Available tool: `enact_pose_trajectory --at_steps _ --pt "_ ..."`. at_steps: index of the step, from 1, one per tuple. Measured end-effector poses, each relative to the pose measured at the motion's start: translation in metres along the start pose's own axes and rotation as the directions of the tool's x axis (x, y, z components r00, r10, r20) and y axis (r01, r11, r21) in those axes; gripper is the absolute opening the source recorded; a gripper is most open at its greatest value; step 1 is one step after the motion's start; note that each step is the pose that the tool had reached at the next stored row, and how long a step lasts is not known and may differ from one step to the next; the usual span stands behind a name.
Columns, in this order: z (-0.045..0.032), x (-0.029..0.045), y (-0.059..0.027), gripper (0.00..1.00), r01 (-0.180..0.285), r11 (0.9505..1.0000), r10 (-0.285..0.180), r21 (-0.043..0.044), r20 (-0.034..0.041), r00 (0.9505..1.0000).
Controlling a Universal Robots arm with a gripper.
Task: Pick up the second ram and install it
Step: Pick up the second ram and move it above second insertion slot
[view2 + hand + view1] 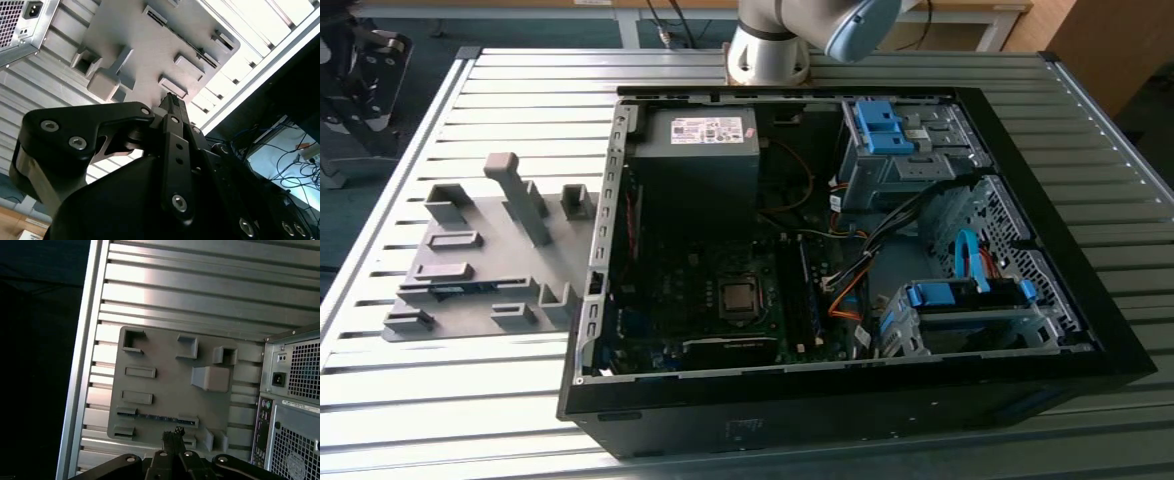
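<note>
A grey tray (494,260) lies on the ribbed metal surface (520,90) in the left half of the exterior view, just beside the open computer case (854,400). The ram (454,290) sits in the tray, a thin dark strip lying flat between two small holders at the lower left of the frame. In the first wrist view the ram (157,416) shows as a dark strip across the tray (165,375).

The gripper (174,431) hangs over the tray, its tips pointing down well clear of the ram. Its fingers are brought together and hold nothing. In the second wrist view the gripper (170,97) stands clear above the tray (145,55).

Inside the case, the power supply (700,130) sits at the upper middle of the exterior view, the motherboard (707,290) below it, and blue drive brackets (881,125) at the right. The arm's base (767,45) stands at the top edge, behind the case.
</note>
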State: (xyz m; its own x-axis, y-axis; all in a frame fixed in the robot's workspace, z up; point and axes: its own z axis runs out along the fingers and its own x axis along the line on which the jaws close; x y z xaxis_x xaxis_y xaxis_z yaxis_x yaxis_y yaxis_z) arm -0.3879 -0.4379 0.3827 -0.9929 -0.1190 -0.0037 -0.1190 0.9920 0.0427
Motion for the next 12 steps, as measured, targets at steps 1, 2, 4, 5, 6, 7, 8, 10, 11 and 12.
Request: enact_pose_trajectory --at_steps 1,2,4,5,6,7,8,10,11,12 --pt "0.0 0.0 0.0 0.11 0.008 1.0 -0.008 0.0 -0.0003 1.0" --pt "0.0001 0.0001 0.0 0.11 0.017 0.9999 -0.017 -0.0001 -0.0006 0.9999" --pt "0.0001 0.0002 0.0 0.11 0.036 0.9994 -0.036 -0.0002 -0.0015 0.9994" --pt "0.0001 0.0002 0.0 0.11 0.046 0.9989 -0.046 -0.0002 -0.0019 0.9989" --pt "0.0001 0.0002 0.0 0.11 0.057 0.9984 -0.057 -0.0003 -0.0024 0.9984" --pt "0.0002 0.0003 0.0001 0.11 0.068 0.9977 -0.068 -0.0004 -0.0028 0.9977" --pt "0.0001 0.0003 0.0 0.11 0.079 0.9969 -0.079 -0.0004 -0.0033 0.9969" --pt "0.0003 0.0006 0.0 0.11 0.103 0.9947 -0.103 -0.0007 -0.0042 0.9947" --pt "0.0003 0.0008 0.0001 0.11 0.117 0.9932 -0.117 -0.0008 -0.0048 0.9932" --pt "0.0003 0.0009 0.0001 0.11 0.131 0.9914 -0.131 -0.0009 -0.0054 0.9914"
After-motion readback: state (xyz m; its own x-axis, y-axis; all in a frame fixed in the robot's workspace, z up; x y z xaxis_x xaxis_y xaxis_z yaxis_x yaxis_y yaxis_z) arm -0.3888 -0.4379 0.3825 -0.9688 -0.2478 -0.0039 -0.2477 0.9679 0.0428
